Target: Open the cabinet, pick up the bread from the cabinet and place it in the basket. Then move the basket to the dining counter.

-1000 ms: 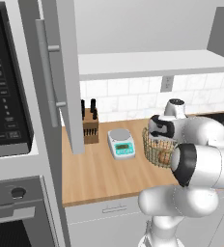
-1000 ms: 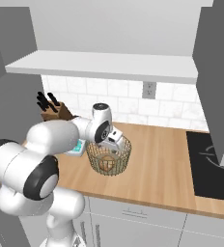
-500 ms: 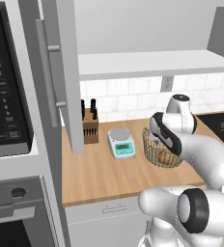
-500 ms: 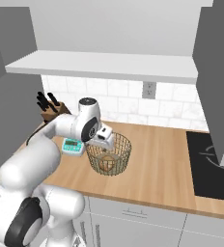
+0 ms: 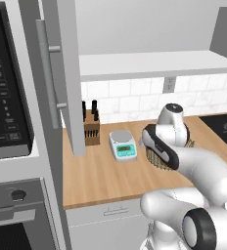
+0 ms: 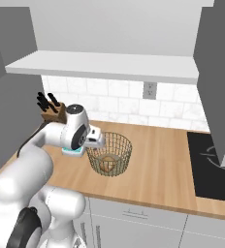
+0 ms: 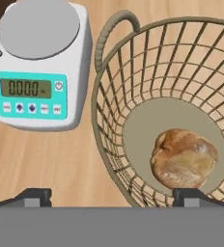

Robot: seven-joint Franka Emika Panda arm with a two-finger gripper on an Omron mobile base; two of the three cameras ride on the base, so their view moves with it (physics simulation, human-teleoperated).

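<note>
The wire basket point(image 6: 110, 153) stands on the wood worktop point(image 6: 158, 169) with the golden-brown bread point(image 6: 106, 164) lying on its floor. In the hand view the bread point(image 7: 184, 158) sits low and to the right inside the basket point(image 7: 114, 82). My gripper point(image 7: 113, 197) is open, looking down over the basket's left rim, one fingertip point(image 7: 34, 197) outside above the worktop and the other inside near the bread. From the right base view the gripper point(image 6: 97, 141) hangs at the rim on the scale's side. The cabinet is open, its door point(image 5: 61, 73) swung out. The dining counter is out of view.
A white and teal kitchen scale point(image 7: 36, 62) sits right beside the basket's left side. A knife block point(image 6: 51, 109) stands by the tiled wall. A black cooktop point(image 6: 214, 164) lies to the right. The cabinet's white shelf point(image 6: 104, 65) overhangs the worktop.
The arm has swung and carried the open hand leftward, from over the basket's middle to its rim beside the scale. Basket and bread have stayed in place.
</note>
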